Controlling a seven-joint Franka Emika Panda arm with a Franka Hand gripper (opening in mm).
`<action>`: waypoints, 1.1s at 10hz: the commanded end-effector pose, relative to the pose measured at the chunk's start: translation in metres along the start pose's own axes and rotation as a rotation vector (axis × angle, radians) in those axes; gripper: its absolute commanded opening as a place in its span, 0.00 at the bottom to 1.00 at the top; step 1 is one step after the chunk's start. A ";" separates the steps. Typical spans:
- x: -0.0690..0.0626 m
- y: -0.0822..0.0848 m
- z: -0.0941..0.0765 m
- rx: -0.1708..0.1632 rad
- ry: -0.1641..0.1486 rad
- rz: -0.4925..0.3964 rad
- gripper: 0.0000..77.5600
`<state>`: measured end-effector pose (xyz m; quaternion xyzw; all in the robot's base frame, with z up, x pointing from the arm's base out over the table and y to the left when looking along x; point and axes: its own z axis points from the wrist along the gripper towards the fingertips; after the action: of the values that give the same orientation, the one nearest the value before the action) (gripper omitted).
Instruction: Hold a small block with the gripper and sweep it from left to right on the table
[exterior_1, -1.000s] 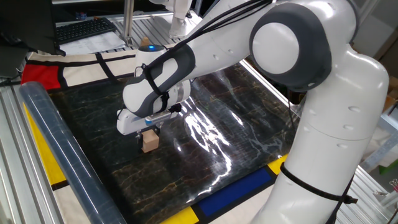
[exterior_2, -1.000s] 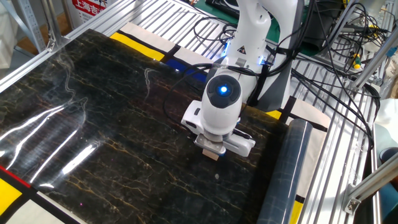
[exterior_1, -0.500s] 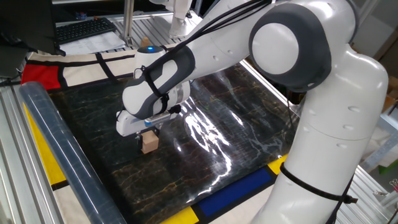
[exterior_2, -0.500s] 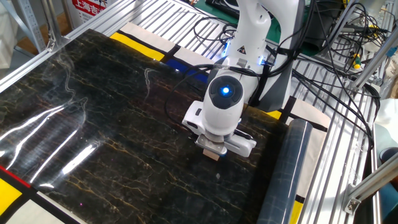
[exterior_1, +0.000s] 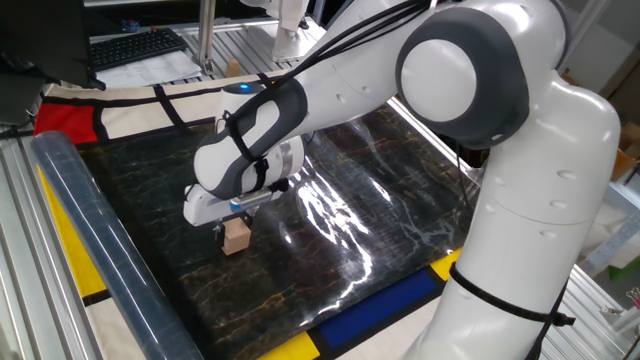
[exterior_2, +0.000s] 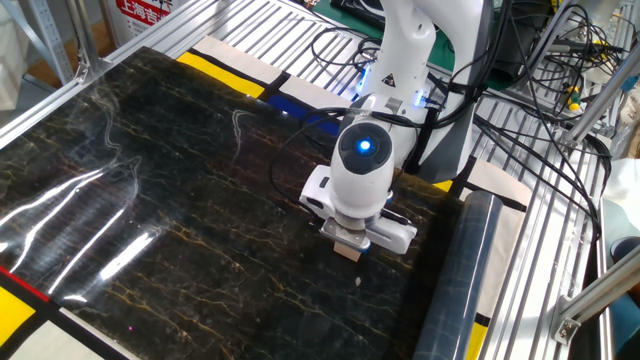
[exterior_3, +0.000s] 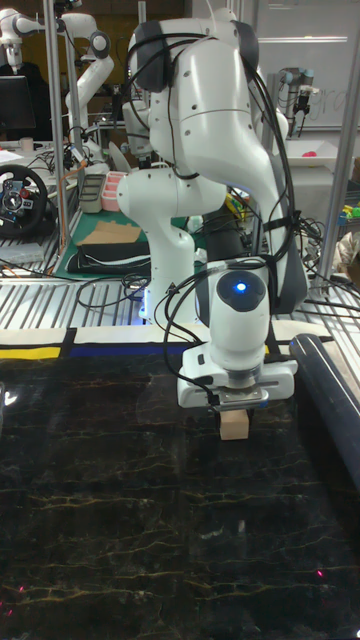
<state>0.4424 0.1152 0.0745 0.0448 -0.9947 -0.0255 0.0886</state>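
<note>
The counter (exterior_1: 380, 190) is a wide flat surface under a glossy black marble-patterned sheet with brownish veins and bright streaks of reflected light. Yellow, blue, red and white panels edge it, and bare aluminium framing surrounds it. Along one edge of the sheet lies a long dark roll (exterior_1: 100, 240) (exterior_2: 455, 290), seen in the other fixed view.

The white Franka arm (exterior_1: 470, 110) reaches out from its base and bends down over the counter, black cables running along its links. Its wrist (exterior_3: 238, 310) points straight down, with a blue light glowing on its housing in the tall fixed view and in the other fixed view.

At the tip, the claw (exterior_1: 232, 231) hangs just over the sheet, its white-grey housing (exterior_3: 235, 380) wider than what it grips. The dark fingers are clenched on the top part of the small block (exterior_1: 236, 238), one on either side.

The small block (exterior_3: 233, 425) is a plain light tan wooden cube, upright, its lower part showing below the fingers. It sits at the surface of the sheet, near the roll, though whether its underside touches the sheet cannot be told. In the other fixed view only a sliver of it (exterior_2: 347, 252) peeks out under the housing.
</note>
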 end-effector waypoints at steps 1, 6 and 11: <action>-0.001 0.000 -0.002 0.002 -0.004 -0.006 0.01; -0.001 0.000 -0.003 0.009 -0.018 -0.011 0.01; -0.001 0.001 -0.004 0.066 -0.030 -0.004 0.01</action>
<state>0.4429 0.1161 0.0774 0.0495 -0.9959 0.0071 0.0747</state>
